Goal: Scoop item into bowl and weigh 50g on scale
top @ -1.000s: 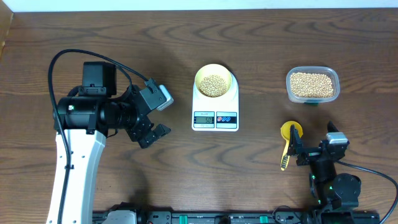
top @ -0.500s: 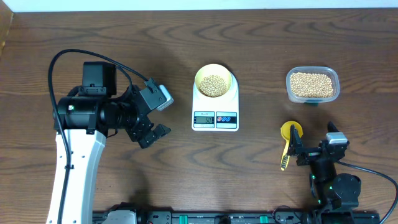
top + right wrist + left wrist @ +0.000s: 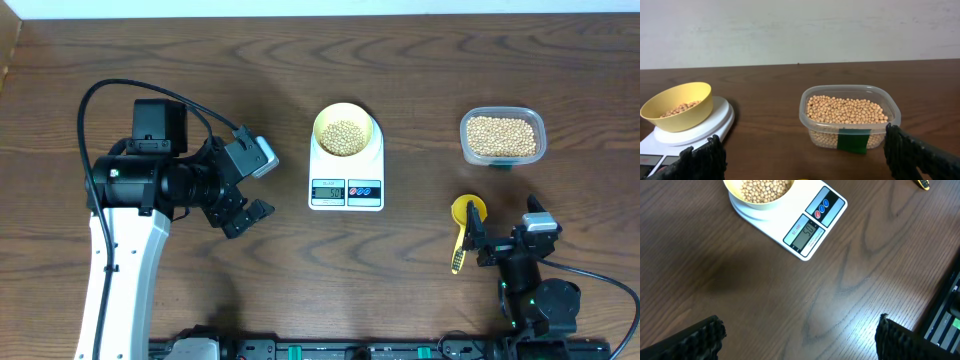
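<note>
Left gripper: my left gripper [image 3: 800,347] hangs with its jaws spread wide and nothing between them, over bare table [image 3: 420,60] toward the left edge, apart from the scale.
Right gripper: my right gripper [image 3: 805,167] is spread wide too and grips nothing. It is held well above the table near the front edge, toward the right corner.
Beans: one heap of beans [image 3: 345,136] lies in the bowl [image 3: 680,115]. The rest fill the clear tub [image 3: 850,88] near the far right corner.
Bowl and scale: the bowl stands on the scale [image 3: 346,175], mid-table and nearer the far edge than the front.
Display: the display [image 3: 806,231] seems to read 50, though the digits are small.
Scoop: the yellow scoop [image 3: 463,228] lies flat on the table well below my right fingers. No finger touches it.
Progress: I judge the weighing done or nearly so, with only a retreat left.
Risk, scale: if my left arm swings toward the middle, it could nudge the scale or bowl and change the reading or tip beans out.
Risk, scoop: if my right gripper comes down carelessly, a finger could catch the handle and flick the scoop across the table.
Risk, overshoot: another scoopful would push the weight past target.
</note>
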